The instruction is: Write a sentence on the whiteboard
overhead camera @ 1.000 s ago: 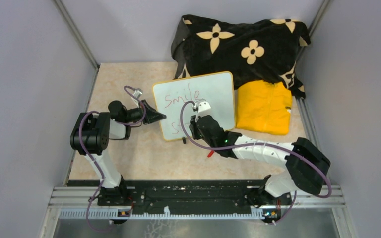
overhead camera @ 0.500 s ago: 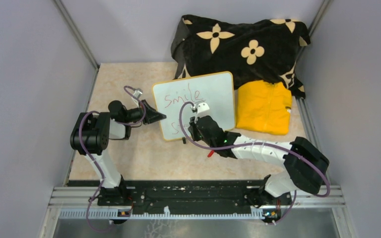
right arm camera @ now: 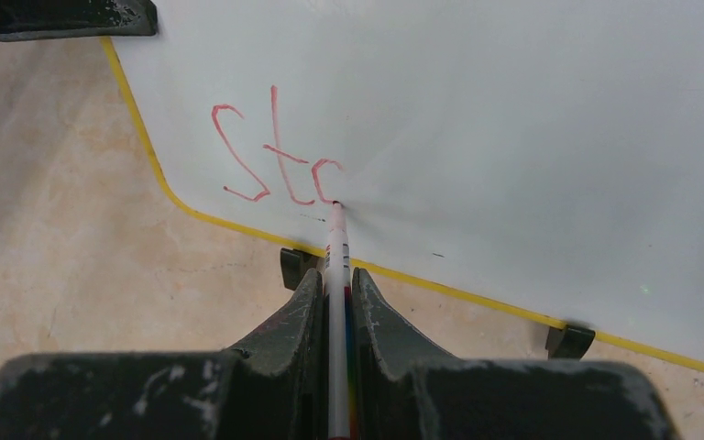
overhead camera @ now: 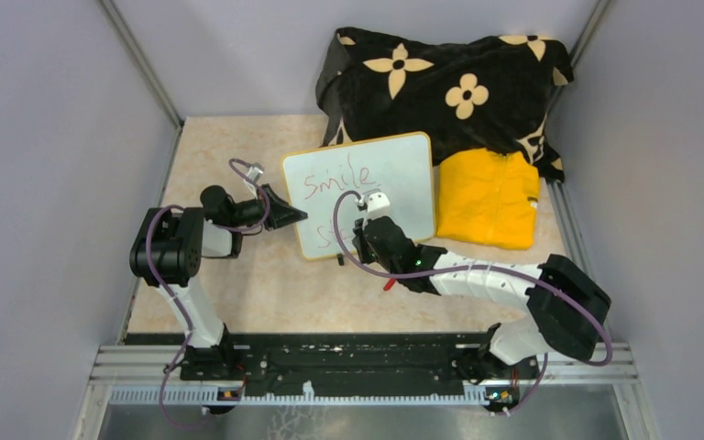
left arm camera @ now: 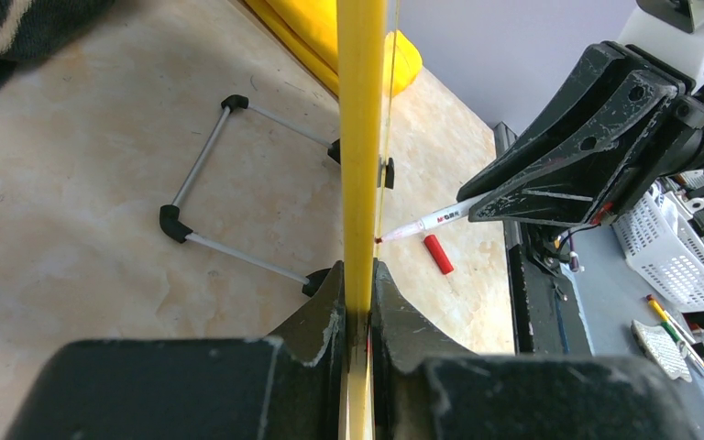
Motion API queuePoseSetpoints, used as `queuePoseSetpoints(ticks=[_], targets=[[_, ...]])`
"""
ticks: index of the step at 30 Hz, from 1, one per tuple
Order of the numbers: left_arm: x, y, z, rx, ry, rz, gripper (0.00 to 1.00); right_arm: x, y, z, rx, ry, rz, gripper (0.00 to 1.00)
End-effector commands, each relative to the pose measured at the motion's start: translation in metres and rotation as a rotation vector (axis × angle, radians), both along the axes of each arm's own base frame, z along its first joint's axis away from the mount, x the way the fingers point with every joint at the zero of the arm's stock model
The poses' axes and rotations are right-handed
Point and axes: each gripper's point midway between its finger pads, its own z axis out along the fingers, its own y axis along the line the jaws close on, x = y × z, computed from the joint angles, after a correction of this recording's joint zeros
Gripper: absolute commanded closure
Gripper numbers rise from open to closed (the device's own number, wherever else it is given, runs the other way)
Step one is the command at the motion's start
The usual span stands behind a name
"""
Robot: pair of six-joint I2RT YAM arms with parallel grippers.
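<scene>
The whiteboard [overhead camera: 394, 174] stands tilted mid-table, white with a yellow frame [left arm camera: 362, 137]. The sentence [overhead camera: 337, 175] reads "smile" in red, with "st" and a partial third letter [right arm camera: 270, 156] below it. My left gripper [overhead camera: 298, 217] is shut on the board's left edge; its fingers [left arm camera: 316, 316] clamp the frame. My right gripper [overhead camera: 359, 240] is shut on the red-and-white marker pen [right arm camera: 336, 247], whose tip touches the board at the third letter. The pen also shows in the left wrist view [left arm camera: 426, 223].
A red pen cap [left arm camera: 437, 254] lies on the table in front of the board. A folded yellow cloth [overhead camera: 488, 197] lies right of the board, and a black flower-patterned cloth [overhead camera: 440, 78] lies behind it. The board's wire stand [left arm camera: 238, 183] props its back.
My right gripper has shifted slightly with the pen on the board's lower line. The left gripper and the board have not moved.
</scene>
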Motion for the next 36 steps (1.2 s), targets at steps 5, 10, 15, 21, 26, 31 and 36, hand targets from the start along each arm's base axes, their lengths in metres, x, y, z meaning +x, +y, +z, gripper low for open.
queuePoseSetpoints(ticks=[5, 10, 15, 21, 26, 31, 36], targets=[[0.002, -0.002, -0.013, 0.019, 0.024, 0.016, 1.00, 0.023, -0.008, 0.039, 0.028, -0.101, -0.078, 1.00], [0.002, -0.002, -0.013, 0.019, 0.025, 0.016, 1.00, 0.027, -0.003, 0.046, 0.038, -0.113, -0.075, 1.00], [0.002, -0.002, -0.013, 0.019, 0.026, 0.017, 1.00, 0.030, 0.000, 0.053, 0.046, -0.124, -0.074, 1.00], [0.002, -0.002, -0.013, 0.018, 0.027, 0.017, 1.00, 0.031, 0.001, 0.050, 0.039, -0.121, -0.072, 1.00], [0.002, -0.002, -0.013, 0.018, 0.025, 0.017, 1.00, 0.027, -0.002, 0.040, 0.033, -0.101, -0.067, 1.00], [0.002, -0.002, -0.013, 0.018, 0.027, 0.017, 1.00, 0.021, -0.006, 0.028, 0.026, -0.076, -0.063, 1.00], [0.003, -0.002, -0.013, 0.018, 0.028, 0.017, 1.00, 0.016, -0.009, 0.020, 0.026, -0.056, -0.059, 1.00]])
